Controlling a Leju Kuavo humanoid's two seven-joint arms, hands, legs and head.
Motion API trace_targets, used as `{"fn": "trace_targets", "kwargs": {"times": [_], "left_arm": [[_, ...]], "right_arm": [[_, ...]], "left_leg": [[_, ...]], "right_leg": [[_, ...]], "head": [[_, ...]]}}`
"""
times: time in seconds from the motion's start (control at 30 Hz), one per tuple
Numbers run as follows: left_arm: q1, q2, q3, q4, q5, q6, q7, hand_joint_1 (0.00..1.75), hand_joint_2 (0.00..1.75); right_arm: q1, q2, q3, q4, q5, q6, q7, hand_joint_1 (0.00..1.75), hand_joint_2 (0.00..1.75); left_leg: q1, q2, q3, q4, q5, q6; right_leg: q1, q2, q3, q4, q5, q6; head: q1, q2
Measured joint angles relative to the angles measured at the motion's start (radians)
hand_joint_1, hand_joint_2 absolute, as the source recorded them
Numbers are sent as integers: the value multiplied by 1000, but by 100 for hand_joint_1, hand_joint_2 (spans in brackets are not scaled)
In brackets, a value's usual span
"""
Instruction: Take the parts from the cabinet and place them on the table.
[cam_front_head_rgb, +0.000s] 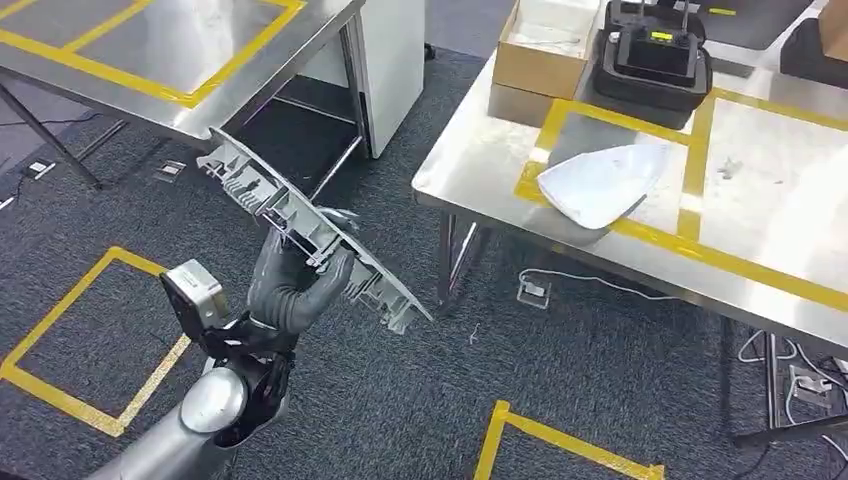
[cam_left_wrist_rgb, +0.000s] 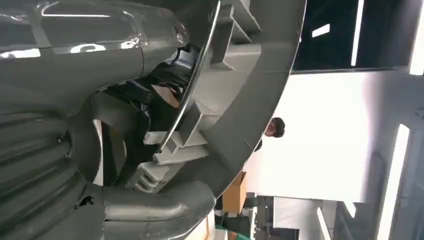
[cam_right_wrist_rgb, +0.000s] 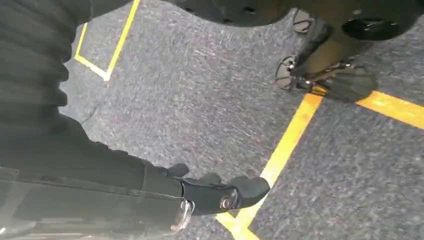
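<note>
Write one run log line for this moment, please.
left hand: holds grey plastic part, tilted | right hand: hangs above carpet, holds nothing | white part: on right table

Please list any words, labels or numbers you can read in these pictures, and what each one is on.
None can be read.
Black cases: small yellow-green labels, too blurred to read.
Grey part in the left hand: no print seen.
White part, cardboard box: no print seen.
</note>
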Motion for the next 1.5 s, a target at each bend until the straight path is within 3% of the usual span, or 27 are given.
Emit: {"fn": "trace_targets", "kwargs": {"times": [0.3,0.37,0.43,0.5,0.53,0.57,0.6,0.67,0.7,0.73,0.8,0.87,0.9,0.93,0.97,1.03,1.07,1.1,1.17,1.2,1.23,1.27,1.37,1.4,1.43,1.47,1.5], "left_arm": [[0,0,1,-7,-20,8,0,175,175],[0,0,2,-13,-22,9,0,175,175],[0,0,2,-17,-25,9,0,175,175],[0,0,2,-18,-25,9,0,175,175],[0,0,2,-18,-25,10,1,175,175],[0,0,2,-18,-25,10,2,175,175],[-1,0,2,-18,-25,10,3,175,175],[-1,0,2,-19,-24,13,8,175,175],[-1,0,2,-22,-24,15,11,175,175],[-2,0,2,-23,-25,16,13,175,175],[-1,0,2,-24,-25,20,16,175,175],[-1,0,3,-29,-25,24,18,175,175],[-1,0,4,-32,-25,26,18,175,175],[-2,0,4,-33,-25,26,17,175,175],[-2,0,4,-36,-26,26,17,175,175],[0,0,6,-36,-26,26,18,175,175],[0,0,6,-36,-26,26,18,175,175],[0,0,6,-36,-26,26,18,175,175],[0,0,7,-36,-26,26,18,175,175],[-1,0,8,-36,-26,26,19,175,175],[-1,0,7,-35,-26,26,19,175,175],[-1,0,9,-37,-26,26,18,175,175],[0,1,10,-37,-25,26,21,175,175],[-1,2,11,-38,-26,26,21,175,175],[1,2,13,-39,-26,26,21,175,175],[1,2,15,-40,-26,26,21,175,175],[2,2,16,-41,-26,26,21,175,175]], "right_arm": [[0,-3,-10,0,-4,1,2,0,175],[-2,-3,-11,0,-5,0,2,0,175],[-5,-5,-11,0,-10,-1,-3,0,175],[-12,-5,-15,0,-20,-2,-11,0,175],[-14,-5,-17,0,-26,-2,-18,0,175],[-14,-5,-18,-1,-35,-2,-23,0,175],[-15,-5,-20,-1,-44,0,-29,0,175],[-18,-6,-34,-1,-61,4,-39,0,175],[-20,-8,-38,-1,-68,4,-40,0,175],[-22,-14,-42,0,-73,4,-40,0,175],[-31,-15,-50,-2,-81,6,-47,0,175],[-28,-17,-64,-3,-86,6,-51,0,175],[-22,-15,-66,-5,-87,6,-51,0,175],[-22,-15,-67,-5,-87,6,-52,0,175],[-24,-17,-68,-4,-87,6,-52,0,175],[-24,-16,-75,-5,-87,6,-53,0,175],[-22,-16,-78,-5,-87,7,-53,0,175],[-20,-15,-83,-5,-88,7,-53,0,175],[-18,-13,-85,-5,-88,7,-53,0,175],[-18,-13,-86,-5,-88,7,-53,0,175],[-19,-14,-90,-4,-88,6,-52,0,175],[-21,-14,-92,-5,-88,5,-52,0,175],[-15,-10,-92,-5,-88,4,-50,0,175],[-14,-10,-92,-5,-89,4,-49,0,175],[-17,-8,-92,-5,-89,4,-49,0,175],[-21,-8,-93,-5,-89,3,-49,0,175],[-24,-8,-93,-5,-85,2,-49,0,175]], "left_leg": [[-15,1,0,0,-3,28],[-10,4,3,-6,1,36],[-8,12,9,-8,1,45],[-11,17,11,-8,-1,49],[-12,19,12,-7,-3,50],[-15,25,14,-7,-4,51],[-18,30,19,-7,-8,51],[-24,41,34,-8,-16,48],[-24,49,41,-10,-22,47],[-28,58,42,-11,-24,43],[-24,82,38,-11,-26,34],[-27,107,52,-21,-31,24],[-24,67,53,-13,-42,17],[-20,21,37,19,-61,8],[-15,6,1,87,-96,0],[-2,5,-87,241,-155,-16],[4,8,-112,272,-150,-24],[10,11,-111,256,-120,-33],[27,1,-55,119,-15,-52],[43,-41,-20,31,27,-65],[43,-94,-12,30,-1,-71],[44,-81,-5,14,-8,-51],[38,-48,-5,21,-10,-25],[40,-35,0,17,-9,-16],[37,-23,3,17,-11,-11],[32,-9,3,17,-13,-5],[28,5,4,17,-15,-2]], "right_leg": [[-16,1,6,-14,4,33],[-16,3,7,-12,-1,42],[-16,-17,-26,65,-50,47],[-18,-25,-108,228,-119,48],[-18,-26,-141,289,-136,46],[-17,-27,-153,309,-129,42],[-15,-27,-141,277,-93,34],[-4,-40,-68,118,6,10],[9,-67,-33,38,35,-5],[20,-104,-20,30,17,-19],[29,-83,-17,5,15,-26],[23,-60,-7,-17,21,-29],[13,-54,6,-35,31,-19],[8,-43,11,-44,34,-22],[2,-33,12,-46,34,-22],[-4,-10,12,-45,32,-19],[-9,0,13,-43,30,-15],[-14,11,13,-40,26,-10],[-30,35,14,-20,13,9],[-37,48,12,-3,1,21],[-36,57,3,6,-6,32],[-38,69,-7,20,-9,39],[-44,104,-11,8,2,57],[-42,75,-15,15,-6,59],[-35,17,-31,48,-23,61],[-35,-12,-68,117,-56,64],[-35,-24,-111,199,-91,65]], "head": [[0,0],[-1,0],[2,0],[2,0],[2,0],[2,0],[2,0],[2,0],[2,0],[-2,0],[-4,0],[-2,0],[-3,0],[-5,0],[-8,0],[-8,0],[-8,0],[-8,0],[-9,0],[-10,0],[-11,0],[-14,0],[-14,0],[-14,0],[-8,0],[-6,0],[-6,0]]}}
